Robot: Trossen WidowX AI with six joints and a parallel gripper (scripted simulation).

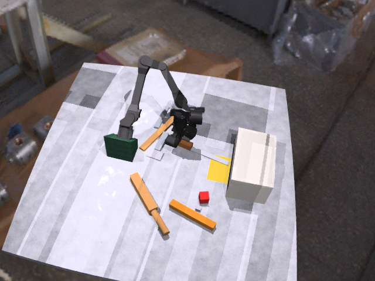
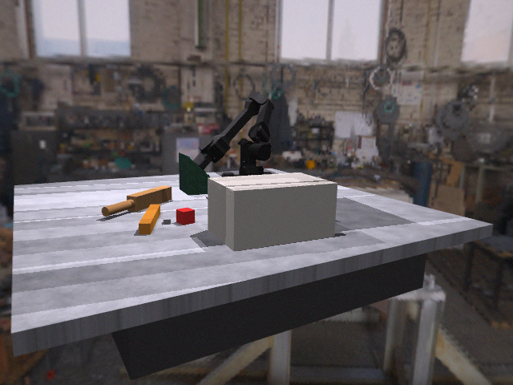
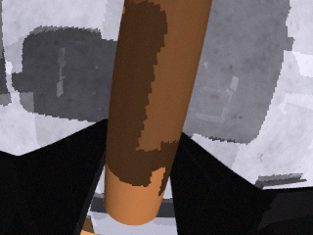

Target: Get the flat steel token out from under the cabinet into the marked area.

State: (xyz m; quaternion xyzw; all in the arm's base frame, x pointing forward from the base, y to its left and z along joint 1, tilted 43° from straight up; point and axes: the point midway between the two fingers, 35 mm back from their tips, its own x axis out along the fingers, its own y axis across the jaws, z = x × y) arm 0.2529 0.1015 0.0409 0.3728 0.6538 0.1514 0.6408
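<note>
My gripper (image 1: 177, 143) (image 3: 141, 132) is shut on the orange-brown round handle (image 1: 186, 144) (image 3: 152, 64) of a tool, low over the table left of the cabinet. The tool's thin pale blade (image 1: 213, 157) runs from the handle across the upper part of the yellow marked area (image 1: 217, 174). Its far end shows just in front of the cabinet (image 1: 254, 160) (image 2: 281, 215). Whether the blade touches the table is unclear. The steel token is not visible in any view. The vent slots do not show. The cabinet hides my gripper and the marked area in the exterior view.
A red cube (image 1: 204, 196) (image 2: 185, 216), a small grey block (image 1: 198, 209) (image 2: 166, 221), an orange bar (image 1: 192, 215) (image 2: 149, 219) and an orange paddle (image 1: 143, 192) (image 2: 149, 198) lie nearby. Another orange bar (image 1: 156, 134) and a pale flat piece (image 1: 155, 155) lie near the green base block (image 1: 120, 148) (image 2: 191, 177).
</note>
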